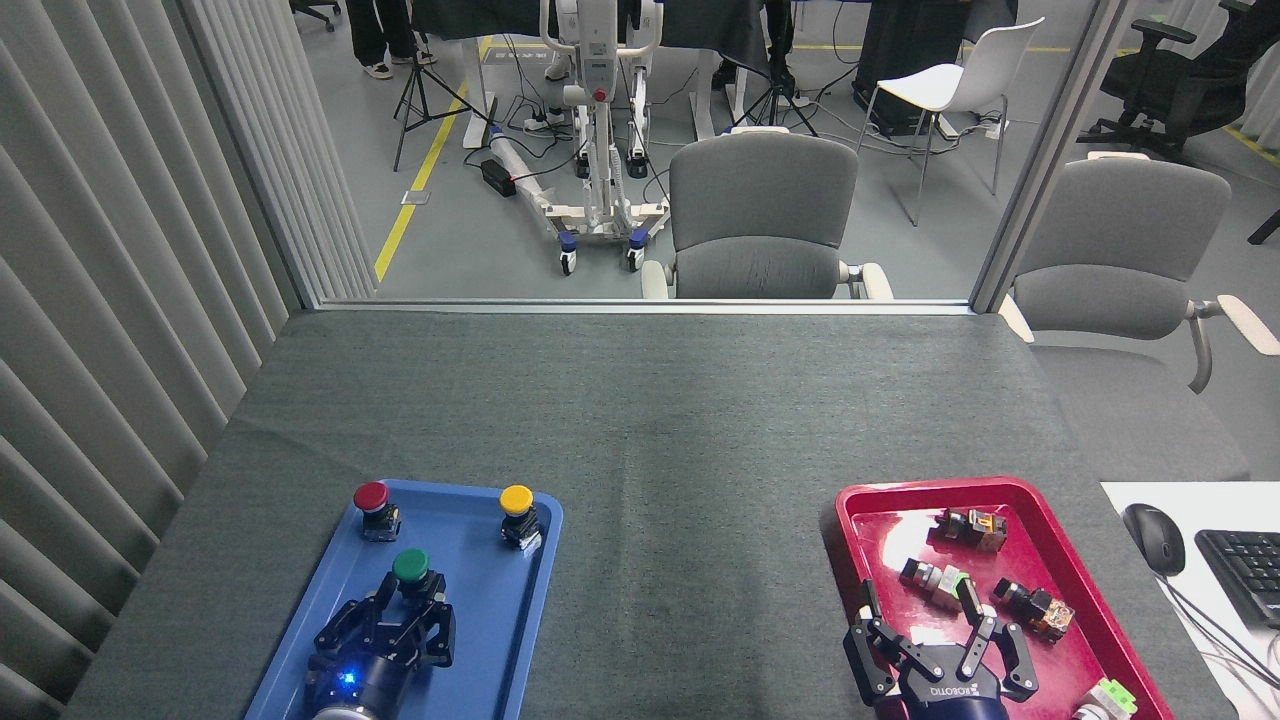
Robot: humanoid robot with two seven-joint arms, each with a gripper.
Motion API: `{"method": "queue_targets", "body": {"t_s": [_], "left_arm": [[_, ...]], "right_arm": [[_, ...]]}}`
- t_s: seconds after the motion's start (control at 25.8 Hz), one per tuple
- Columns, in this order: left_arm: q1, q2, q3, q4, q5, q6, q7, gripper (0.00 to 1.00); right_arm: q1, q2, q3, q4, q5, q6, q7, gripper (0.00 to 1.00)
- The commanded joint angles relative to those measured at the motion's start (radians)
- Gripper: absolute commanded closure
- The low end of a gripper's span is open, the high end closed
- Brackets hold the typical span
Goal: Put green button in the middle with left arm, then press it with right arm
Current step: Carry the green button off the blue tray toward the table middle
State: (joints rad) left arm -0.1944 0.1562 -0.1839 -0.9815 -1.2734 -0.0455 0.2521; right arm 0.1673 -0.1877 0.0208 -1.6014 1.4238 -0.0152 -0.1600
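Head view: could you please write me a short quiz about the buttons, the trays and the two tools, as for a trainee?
1. True or false: the green button stands outside every tray.
2. Which two stand farther from the robot than the green button on the blue tray?
A) red button and yellow button
B) red button and white button
C) yellow button and black button
3. Fill in: the right tool hangs with spread fingers over the ___ tray.

Key:
1. False. It is on the blue tray, with the left tool closed about its base.
2. A
3. red, the red tray
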Motion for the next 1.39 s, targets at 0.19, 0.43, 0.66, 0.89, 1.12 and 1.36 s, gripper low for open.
{"method": "queue_targets", "body": {"t_s": [0.19,0.43,0.66,0.89,1.12,1.36], "left_arm": [[0.012,0.02,-0.069,-0.04,-0.014,-0.062,0.095,0.91],[0.012,-0.012,-0.195,-0.177,-0.046,-0.109,0.104,0.91],[-0.068,-0.161,-0.385,-0.026,-0.081,-0.097,0.104,0.9],[-0.129,-0.287,-0.385,0.15,-0.09,-0.093,0.113,0.89],[-0.163,-0.29,-0.388,0.245,-0.073,-0.076,0.118,0.84],[-0.163,-0.29,-0.411,0.276,-0.075,-0.076,0.127,0.69]], "right_arm": [[0.009,-0.003,0.002,0.0,0.004,0.008,0.007,0.01],[0.011,-0.007,0.01,0.001,0.004,0.008,0.007,0.01],[0.012,-0.006,0.013,0.001,0.003,0.009,0.005,0.01],[0.001,-0.003,0.011,0.001,0.003,0.006,0.005,0.01],[0.0,0.007,0.01,0.001,0.004,-0.003,0.005,0.01],[-0.006,0.017,0.022,0.003,0.007,-0.003,0.005,0.01]]}}
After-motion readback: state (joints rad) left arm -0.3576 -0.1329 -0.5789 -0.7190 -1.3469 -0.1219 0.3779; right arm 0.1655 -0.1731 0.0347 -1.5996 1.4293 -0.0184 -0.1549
